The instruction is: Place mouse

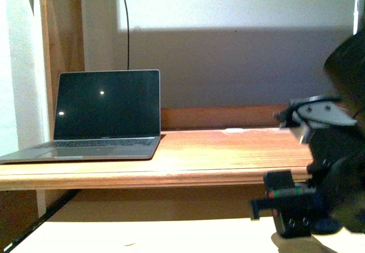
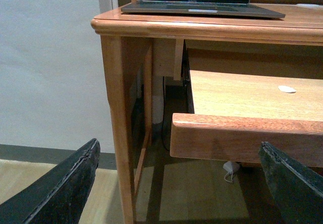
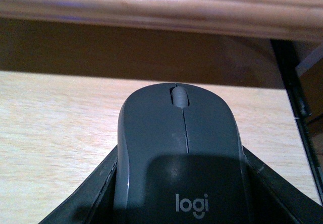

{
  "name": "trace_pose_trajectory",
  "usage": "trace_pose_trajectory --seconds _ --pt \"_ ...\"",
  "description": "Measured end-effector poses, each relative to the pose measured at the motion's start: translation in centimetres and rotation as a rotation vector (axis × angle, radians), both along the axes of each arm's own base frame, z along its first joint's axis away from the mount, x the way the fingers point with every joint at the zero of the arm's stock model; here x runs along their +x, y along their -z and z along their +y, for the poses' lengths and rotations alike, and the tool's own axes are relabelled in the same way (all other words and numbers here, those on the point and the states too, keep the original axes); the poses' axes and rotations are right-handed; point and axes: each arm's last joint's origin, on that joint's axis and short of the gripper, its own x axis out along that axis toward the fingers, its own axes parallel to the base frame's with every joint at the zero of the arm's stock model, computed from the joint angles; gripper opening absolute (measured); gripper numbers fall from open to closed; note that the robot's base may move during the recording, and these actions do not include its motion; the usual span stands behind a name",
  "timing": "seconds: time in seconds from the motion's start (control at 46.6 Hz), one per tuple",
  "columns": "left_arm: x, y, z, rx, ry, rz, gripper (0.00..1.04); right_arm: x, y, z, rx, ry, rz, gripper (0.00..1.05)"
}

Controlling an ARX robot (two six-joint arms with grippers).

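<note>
Front view, four o'clock: right arm, a dark blur cut off by the edge. Right wrist view: the mouse shows only its front; rear cropped.

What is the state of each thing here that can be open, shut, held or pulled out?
laptop: lid open, screen dark.
desk tray: pulled out.
mouse: held between the gripper's fingers.
right gripper: shut on the mouse.
left gripper: open, empty.
</note>
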Motion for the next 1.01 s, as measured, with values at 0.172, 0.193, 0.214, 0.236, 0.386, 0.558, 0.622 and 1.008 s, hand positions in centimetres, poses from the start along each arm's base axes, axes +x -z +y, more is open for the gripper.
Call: trace_pose_trajectory --seconds 0.172,0.193,0.214,0.236,0.386,0.558,0.622,1.008 --pt "0.0 0.0 0.0 0.0 0.0 0.0 0.97 -0.6 -3.3 0.4 0.046 -0.026 -0.048 0.55" --pt "0.0 0.0 0.0 0.0 0.0 0.0 0.97 -0.4 -3.7 0.7 0.049 -0.029 -0.055 0.55" --pt "0.0 0.0 0.0 0.0 0.0 0.0 0.97 -0.2 -4.1 1.0 0.051 -0.027 -0.062 0.55" --pt "0.0 0.0 0.0 0.0 0.0 0.0 0.97 0.1 -4.4 1.3 0.055 -0.026 -0.067 0.55" --pt "0.0 0.0 0.0 0.0 0.0 0.0 0.97 2.6 -6.4 3.9 0.062 -0.02 -0.078 0.55" --pt "0.0 0.0 0.0 0.0 0.0 0.0 0.97 5.7 -7.0 7.1 0.032 0.008 -0.074 0.55" --pt "0.0 0.0 0.0 0.0 0.0 0.0 0.97 7.1 -6.8 8.2 0.017 0.025 -0.07 0.55" --pt "0.0 0.0 0.0 0.0 0.0 0.0 0.97 12.4 -5.4 12.2 -0.001 0.124 -0.043 0.55"
